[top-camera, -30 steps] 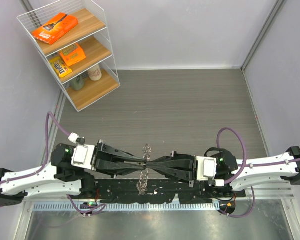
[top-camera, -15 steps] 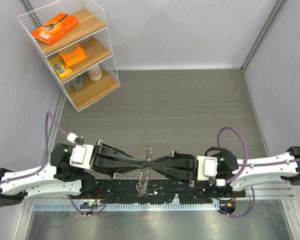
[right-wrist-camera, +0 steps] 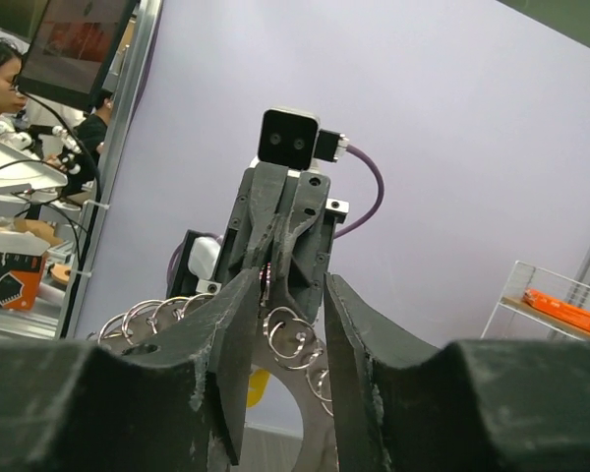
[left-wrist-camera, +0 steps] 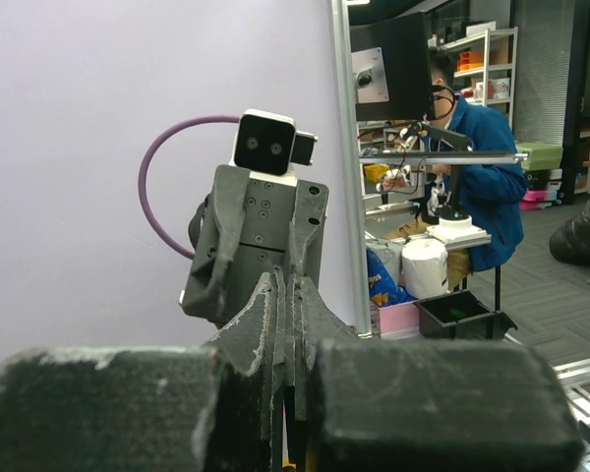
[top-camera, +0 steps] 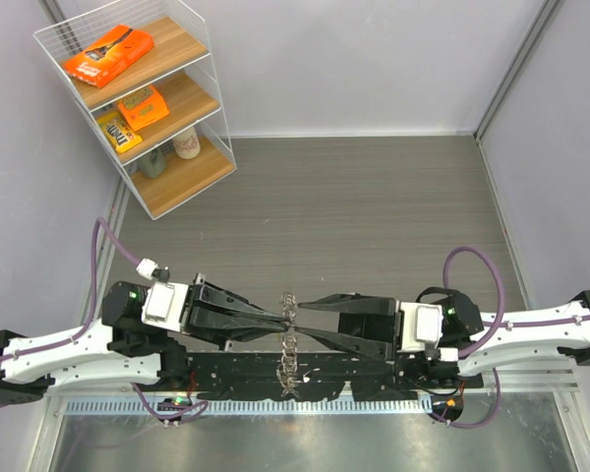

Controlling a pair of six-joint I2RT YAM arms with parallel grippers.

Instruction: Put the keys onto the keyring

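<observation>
The keyring [top-camera: 288, 360] is a chain of silvery rings hanging between the two arms above the near edge. My left gripper [top-camera: 286, 324] is shut on its upper part. In the left wrist view that gripper [left-wrist-camera: 293, 283] shows its fingers pressed together. My right gripper [top-camera: 300, 320] faces it, open, with one finger on each side of the pinch point. In the right wrist view several rings of the keyring [right-wrist-camera: 300, 332] hang in the gap of the right gripper [right-wrist-camera: 290, 279] without touching its fingers. A small yellow piece [right-wrist-camera: 259, 385] shows below; I cannot tell whether it is one of the keys.
A wire shelf rack [top-camera: 219, 128] with snack boxes and jars stands at the back left. The grey table top [top-camera: 374, 216] stretches beyond the arms. A black base plate and a slotted rail [top-camera: 275, 405] run along the near edge.
The left gripper shut on the keyring. The right gripper then opened and drew back a little to the right. The hanging rings dropped slightly lower.
</observation>
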